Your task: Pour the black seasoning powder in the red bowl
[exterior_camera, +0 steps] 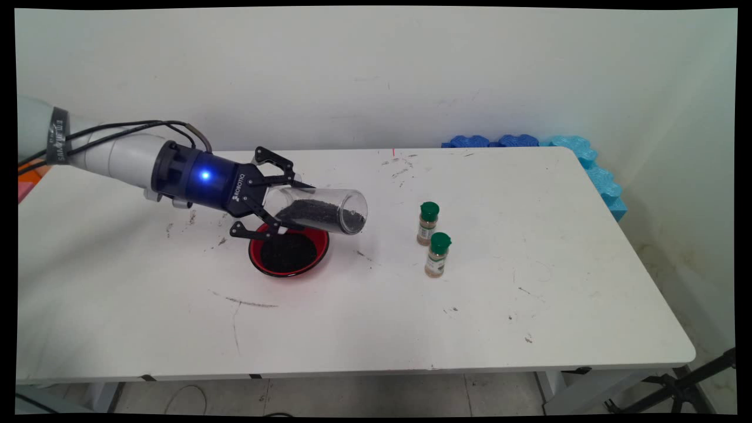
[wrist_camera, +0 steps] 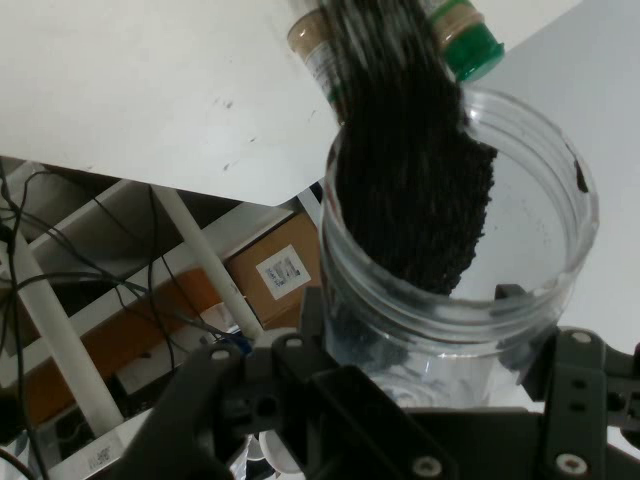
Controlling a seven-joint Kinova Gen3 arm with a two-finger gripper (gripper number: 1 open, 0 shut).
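Note:
My gripper (exterior_camera: pixel 285 202) is shut on a clear glass (exterior_camera: pixel 320 210) that lies nearly on its side, mouth pointing right. Black grains fill its lower side up to the rim. Just below it on the table sits a red bowl (exterior_camera: pixel 288 252) with a dark pile of the same grains inside. In the hand view the glass (wrist_camera: pixel 455 250) takes up much of the right half with the grains (wrist_camera: pixel 410 190) banked along its wall, and my fingers (wrist_camera: pixel 310 320) clamp its base.
Two small spice jars with green lids stand right of the bowl, one (exterior_camera: pixel 427 223) behind the other (exterior_camera: pixel 437 254). Blue foam pieces (exterior_camera: pixel 587 164) line the table's far right corner. The table's right edge (exterior_camera: pixel 658 282) lies beyond the jars.

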